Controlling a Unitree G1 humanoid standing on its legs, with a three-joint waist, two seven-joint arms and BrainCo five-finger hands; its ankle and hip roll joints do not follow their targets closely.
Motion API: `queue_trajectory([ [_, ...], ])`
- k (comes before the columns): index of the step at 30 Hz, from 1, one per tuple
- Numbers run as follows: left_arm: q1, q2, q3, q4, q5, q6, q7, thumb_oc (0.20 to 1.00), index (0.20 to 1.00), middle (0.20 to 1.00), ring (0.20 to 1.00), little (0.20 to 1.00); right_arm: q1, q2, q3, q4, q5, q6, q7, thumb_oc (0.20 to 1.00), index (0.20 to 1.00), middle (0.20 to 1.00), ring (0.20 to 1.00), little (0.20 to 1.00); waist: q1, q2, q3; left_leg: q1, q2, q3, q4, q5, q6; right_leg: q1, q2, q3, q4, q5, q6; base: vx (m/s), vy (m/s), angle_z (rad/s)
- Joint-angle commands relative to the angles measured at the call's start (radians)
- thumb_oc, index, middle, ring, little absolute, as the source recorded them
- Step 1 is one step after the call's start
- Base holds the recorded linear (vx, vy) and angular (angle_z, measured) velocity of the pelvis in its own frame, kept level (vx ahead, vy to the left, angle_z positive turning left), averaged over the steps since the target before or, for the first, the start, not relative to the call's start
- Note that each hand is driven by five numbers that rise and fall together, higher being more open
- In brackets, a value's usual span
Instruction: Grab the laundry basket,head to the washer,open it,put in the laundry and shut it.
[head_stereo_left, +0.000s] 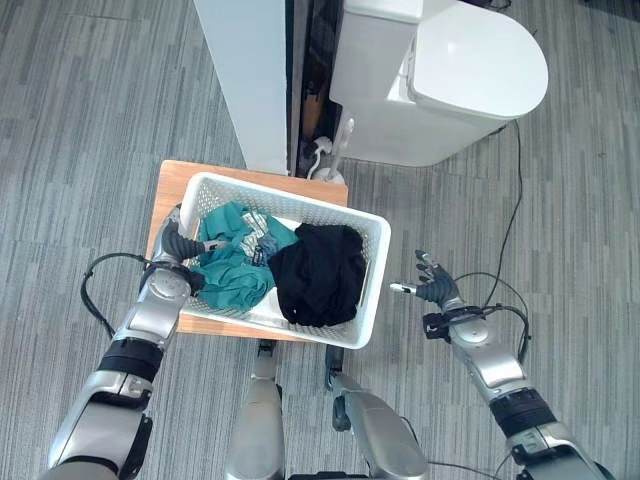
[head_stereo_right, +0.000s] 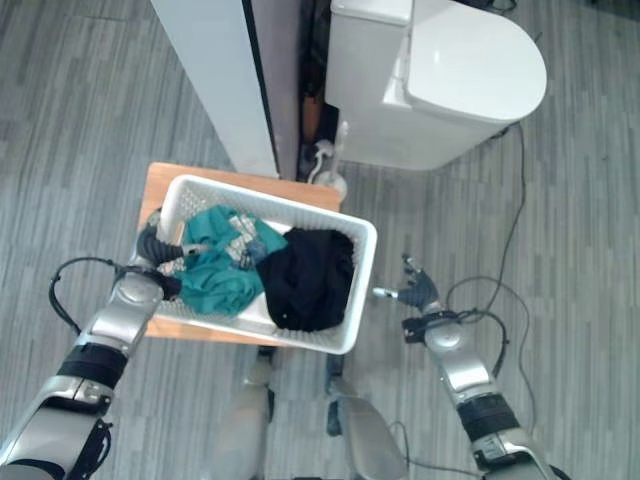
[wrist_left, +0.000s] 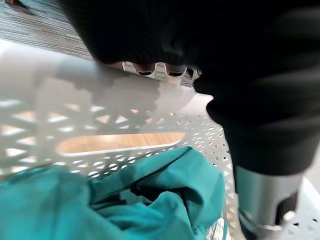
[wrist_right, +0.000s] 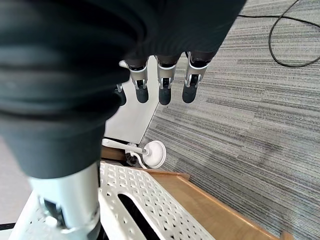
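Note:
A white perforated laundry basket (head_stereo_left: 372, 270) sits on a small wooden table (head_stereo_left: 175, 185). A teal garment (head_stereo_left: 235, 270) lies in its left half and a black garment (head_stereo_left: 320, 275) in its right half. My left hand (head_stereo_left: 172, 250) is at the basket's left end, fingers spread over the rim (wrist_left: 60, 75) and the thumb (wrist_left: 265, 200) inside by the teal cloth (wrist_left: 125, 200). My right hand (head_stereo_left: 435, 290) hangs open a little to the right of the basket's right end, touching nothing; its fingers (wrist_right: 165, 85) are above the floor beside the basket. The white toilet (head_stereo_left: 470, 70) stands beyond, lid down.
A tall white panel (head_stereo_left: 245, 70) rises behind the table, with a dark gap between it and the toilet. A white brush in a round holder (head_stereo_left: 335, 165) stands at the table's far right corner. Grey striped floor lies on both sides.

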Motion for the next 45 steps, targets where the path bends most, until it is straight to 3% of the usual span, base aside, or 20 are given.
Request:
queue_trajectory([
  [1,-0.043,-0.018,-0.033,0.042,-0.013,-0.03,0.034,1.0,1.0,1.0,1.0,1.0,0.021,-0.046,-0.02,-0.077,0.024,-0.045,-0.03,1.0,1.0,1.0,1.0,1.0,-0.012,-0.019,-0.043,-0.053,0.008,0.048,0.075,-0.099,0.045,-0.096,-0.102,-0.012,0.054,-0.011,0.051,0.0,0.0,0.0],
  [21,-0.054,0.012,-0.049,0.083,-0.048,-0.038,0.071,1.0,1.0,1.0,1.0,1.0,-0.116,0.008,0.084,-0.132,0.137,-0.082,-0.063,1.0,1.0,1.0,1.0,1.0,0.006,-0.011,0.009,-0.122,0.001,0.067,0.162,-0.134,0.057,-0.153,-0.107,0.014,0.075,0.001,0.05,0.0,0.016,-0.06],
  [31,-0.018,-0.028,-0.069,0.005,-0.06,-0.035,0.089,1.0,1.0,1.0,1.0,1.0,-0.166,0.07,0.167,-0.072,0.13,-0.034,-0.112,1.0,1.0,1.0,1.0,1.0,0.022,0.015,0.004,-0.133,-0.021,0.076,0.173,-0.141,0.063,-0.161,-0.127,0.013,0.088,0.004,0.049,0.0,0.032,0.0],
  [45,-0.053,-0.109,-0.169,-0.065,-0.119,-0.021,0.119,1.0,1.0,1.0,1.0,1.0,-0.145,0.188,0.279,0.001,0.302,-0.022,-0.165,1.0,1.0,1.0,1.0,1.0,0.036,0.044,-0.025,-0.128,-0.059,0.086,0.165,-0.141,0.082,-0.168,-0.164,0.013,0.115,0.002,0.063,0.0,0.055,0.02],
])
